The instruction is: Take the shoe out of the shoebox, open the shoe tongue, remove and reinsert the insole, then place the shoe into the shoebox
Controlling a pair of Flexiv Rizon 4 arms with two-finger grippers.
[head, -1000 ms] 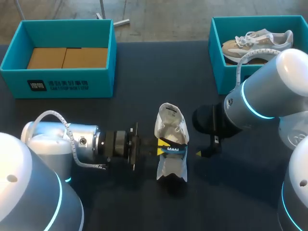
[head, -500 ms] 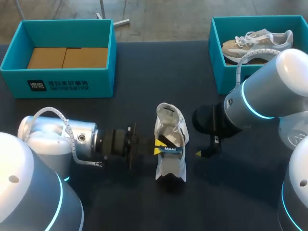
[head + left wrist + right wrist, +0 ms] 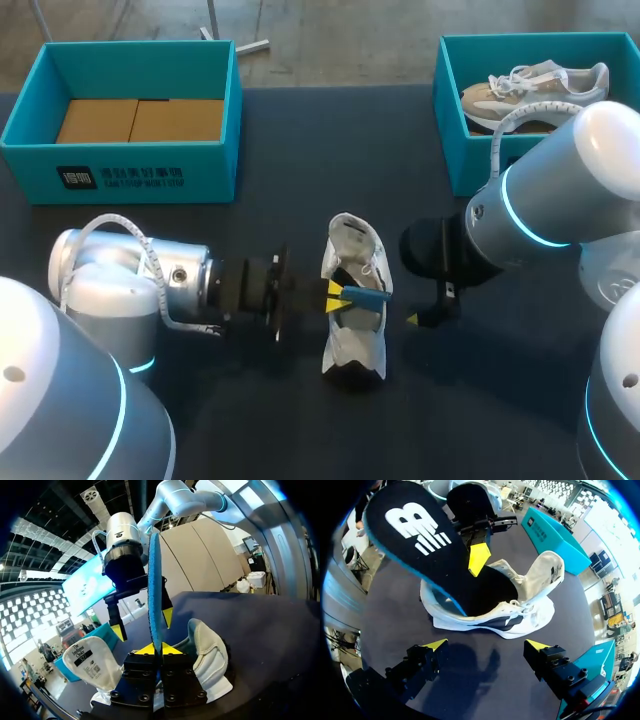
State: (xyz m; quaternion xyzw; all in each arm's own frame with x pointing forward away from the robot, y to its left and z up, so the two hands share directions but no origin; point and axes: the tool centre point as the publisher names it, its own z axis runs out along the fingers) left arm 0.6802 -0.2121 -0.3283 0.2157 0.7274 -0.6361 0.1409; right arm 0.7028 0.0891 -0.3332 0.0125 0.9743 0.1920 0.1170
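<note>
Left gripper [image 3: 335,296] pinching insole [image 3: 420,545]. Over last second, insole held on edge; lower end still inside shoe [image 3: 352,300]. Shoe between both grippers. Right gripper [image 3: 486,645] spread, just beside shoe. Judgement: removal complete, reinsertion under way.

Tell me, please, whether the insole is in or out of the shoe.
Partly out: the left gripper is shut on the insole, raised mostly clear, its lower end inside the shoe.

Silver arms [image 3: 560,200], cyan rings [image 3: 513,215], white cables [image 3: 525,110]; yellow-tipped blk tools [image 3: 486,645].
</note>
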